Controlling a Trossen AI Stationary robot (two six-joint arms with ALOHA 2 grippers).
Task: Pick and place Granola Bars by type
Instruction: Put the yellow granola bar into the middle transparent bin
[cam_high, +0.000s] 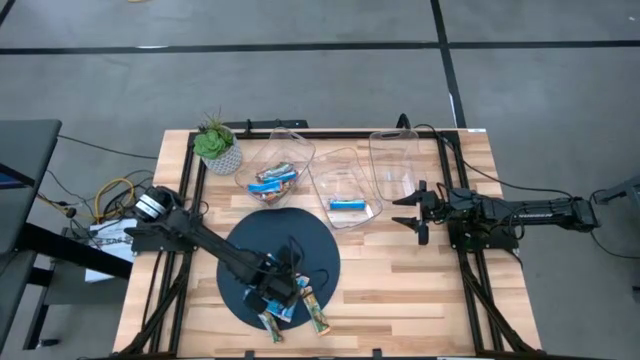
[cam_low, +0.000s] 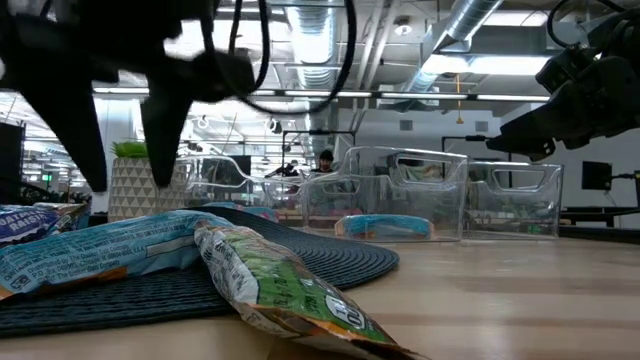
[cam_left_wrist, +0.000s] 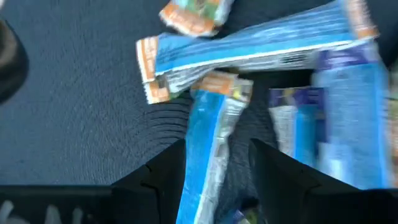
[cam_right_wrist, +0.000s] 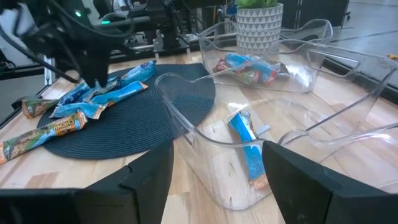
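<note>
Left end effector (cam_left_wrist: 214, 168) astride blue bar (cam_left_wrist: 208, 149)

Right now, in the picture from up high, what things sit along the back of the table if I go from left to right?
Potted plant → bin with several granola bars → middle bin with one blue bar → empty-looking bin → right gripper, open, beside that bin.

Both arms are matte black, built of jointed tubular links. The left arm (cam_high: 205, 242) carries dark cables along its wrist. The right arm (cam_high: 520, 212) ends in two pointed, angular black fingers (cam_right_wrist: 149, 177).
</note>
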